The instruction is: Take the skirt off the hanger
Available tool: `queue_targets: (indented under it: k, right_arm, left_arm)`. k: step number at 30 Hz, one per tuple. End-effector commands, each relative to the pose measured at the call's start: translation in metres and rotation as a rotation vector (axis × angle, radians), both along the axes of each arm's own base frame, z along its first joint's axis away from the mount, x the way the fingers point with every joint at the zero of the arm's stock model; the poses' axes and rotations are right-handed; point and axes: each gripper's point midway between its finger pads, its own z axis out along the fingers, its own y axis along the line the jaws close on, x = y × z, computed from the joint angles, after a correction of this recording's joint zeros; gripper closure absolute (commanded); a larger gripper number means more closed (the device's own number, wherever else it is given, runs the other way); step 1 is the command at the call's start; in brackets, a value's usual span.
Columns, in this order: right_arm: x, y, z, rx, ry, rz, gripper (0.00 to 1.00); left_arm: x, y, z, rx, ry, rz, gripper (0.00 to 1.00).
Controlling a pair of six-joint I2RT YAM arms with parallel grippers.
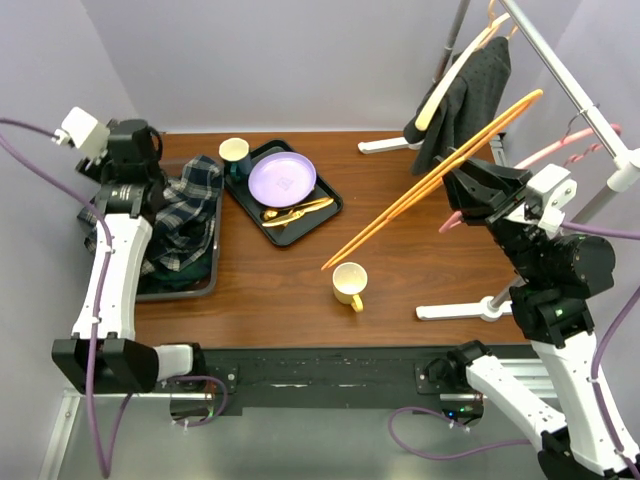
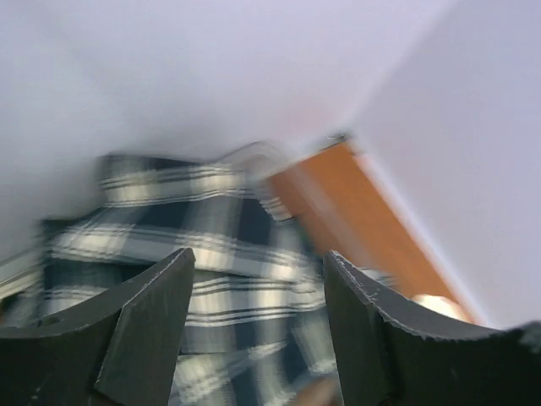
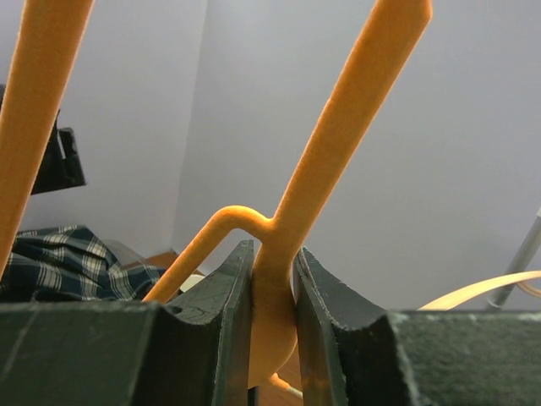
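The skirt (image 1: 190,210) lies at the 9 o'clock side of the table (image 1: 400,250), bunched in a dark bin (image 1: 180,292) near the left arm's wrist. It is a plaid of dark green-blue crossed with white stripes, crumpled into a loose heap with folds running every way, so its own long axis cannot be told. One corner spills over the bin's rim toward 12 o'clock.

The hanger (image 1: 430,180) is well apart from it, over the 3 o'clock half of the table. It is orange and slim, two thin bars lying almost parallel. Its long axis runs on a slant: one tip points between 7 and 8 o'clock, ending above the yellow mug (image 1: 349,284), and the other points between 1 and 2 o'clock, toward the clothes rack (image 1: 560,70).

The right gripper (image 3: 272,254) is clamped on the hanger — both fingers press flat against the orange stem where the curved neck branches off.

The left gripper (image 2: 254,271) hangs over the skirt with its fingers spread apart and nothing between them; its wrist view is blurred, and only plaid cloth shows below the gap.

Toward 12 o'clock sits a black tray (image 1: 330,205) with a purple plate (image 1: 282,178), a green mug (image 1: 235,153) beside it.
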Motion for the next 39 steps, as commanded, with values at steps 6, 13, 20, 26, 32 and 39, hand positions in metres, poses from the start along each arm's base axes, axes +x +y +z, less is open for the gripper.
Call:
queue_targets:
  k: [6,13,20,26,32,39]
  right_arm:
    - [-0.005,0.003,0.003,0.034,-0.011,0.035,1.00]
    - [-0.005,0.006,0.003,0.016,-0.002,0.052,1.00]
    - [-0.006,0.005,0.005,0.014,-0.009,0.045,1.00]
    - [-0.007,0.003,0.005,0.016,-0.011,0.039,1.00]
    - [-0.012,0.004,0.007,0.022,-0.020,0.059,1.00]
    - [-0.007,0.006,-0.001,0.042,0.024,0.070,1.00]
  left_arm:
    - [-0.049,-0.005,-0.230,-0.251,0.379,0.092,0.44]
    - [-0.057,-0.007,-0.309,-0.304,0.582,0.183,0.53]
    - [-0.024,-0.004,-0.205,-0.266,0.448,0.117,0.44]
    - [0.004,-0.020,-0.074,-0.241,0.145,-0.086,0.32]
    - [0.016,0.000,-0.035,-0.126,0.048,-0.056,0.32]
    - [0.033,0.052,-0.107,-0.165,0.156,0.045,0.36]
